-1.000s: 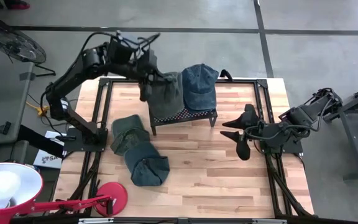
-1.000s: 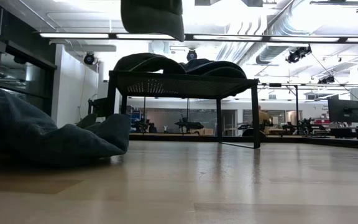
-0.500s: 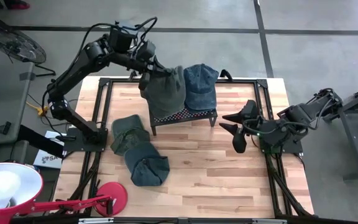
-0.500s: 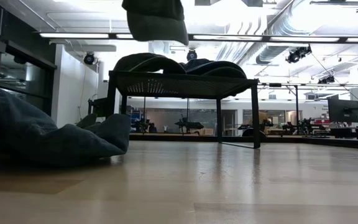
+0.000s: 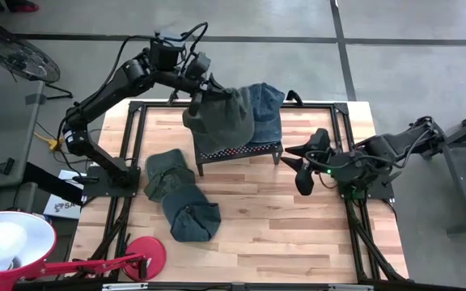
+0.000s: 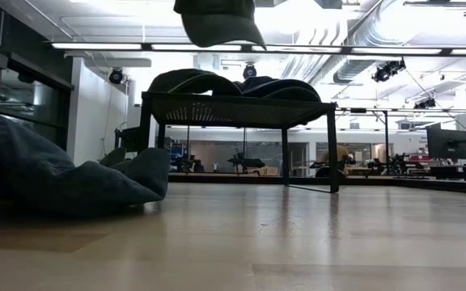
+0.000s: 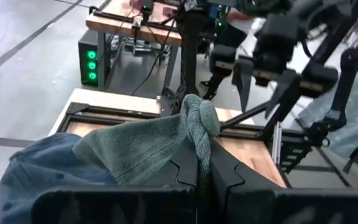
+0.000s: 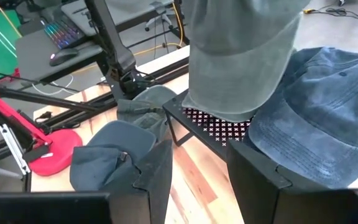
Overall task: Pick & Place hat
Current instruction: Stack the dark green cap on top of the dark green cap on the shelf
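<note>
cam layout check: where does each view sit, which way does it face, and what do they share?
High: overhead, straight down; both arms, left hand lifting the green hat over the rack.
Low: table-top height, level; rack, no arm visible.
Left wrist: past its shut fingers clamping green hat.
Right wrist: past the open right hand toward rack and blue hat.
Shared: all four show the green hat.

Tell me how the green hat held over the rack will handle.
Probably floppy: the green hat sags from the left hand, its cloth bunched between the fingers. Likely light, since one pinch holds it above the rack. It may swing.
</note>
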Controlling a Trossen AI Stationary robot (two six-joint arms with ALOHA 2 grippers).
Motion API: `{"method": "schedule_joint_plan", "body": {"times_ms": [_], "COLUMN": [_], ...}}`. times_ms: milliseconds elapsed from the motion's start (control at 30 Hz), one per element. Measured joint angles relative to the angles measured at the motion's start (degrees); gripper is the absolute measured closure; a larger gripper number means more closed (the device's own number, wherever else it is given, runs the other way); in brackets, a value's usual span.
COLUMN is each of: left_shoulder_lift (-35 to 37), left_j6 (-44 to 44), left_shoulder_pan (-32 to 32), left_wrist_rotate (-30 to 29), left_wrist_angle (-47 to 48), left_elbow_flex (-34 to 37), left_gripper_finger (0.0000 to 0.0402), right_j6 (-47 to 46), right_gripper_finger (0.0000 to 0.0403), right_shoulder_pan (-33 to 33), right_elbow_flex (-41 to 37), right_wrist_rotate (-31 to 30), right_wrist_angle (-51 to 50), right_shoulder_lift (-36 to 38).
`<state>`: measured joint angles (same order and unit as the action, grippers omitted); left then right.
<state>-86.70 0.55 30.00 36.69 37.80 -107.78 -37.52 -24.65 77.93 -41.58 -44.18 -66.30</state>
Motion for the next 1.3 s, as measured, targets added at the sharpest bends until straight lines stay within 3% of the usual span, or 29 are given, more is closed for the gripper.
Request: {"method": "schedule_joint_plan", "body": {"times_ms": [400,633,1300], "left_shoulder_lift": [2.44,6.76,10.31], "left_j6": [8.99,12.93,13.24], "left_shoulder_pan": [-5.02,-7.21,-21.31], "left_wrist_rotate": [-14.63,-17.65,-35.98], "left_wrist_angle": [-2.43,-3.25,3.09], "left_elbow_flex": [0.73,0.64,0.64], "left_gripper_finger": [0.0401,0.0401,0.0401], "right_j6": [-0.35,-1.05,-0.44], "right_gripper_finger": [0.0261,0.0261,0.0261], "right_shoulder_pan": [0.42,0.42,0.42], "right_elbow_flex": [0.0,0.0,0.0], "right_wrist_rotate": [0.11,-0.31,2.08], "right_wrist_angle": [0.42,0.35,0.39], "right_shoulder_lift": [-2.32,-2.32,-2.31]}}
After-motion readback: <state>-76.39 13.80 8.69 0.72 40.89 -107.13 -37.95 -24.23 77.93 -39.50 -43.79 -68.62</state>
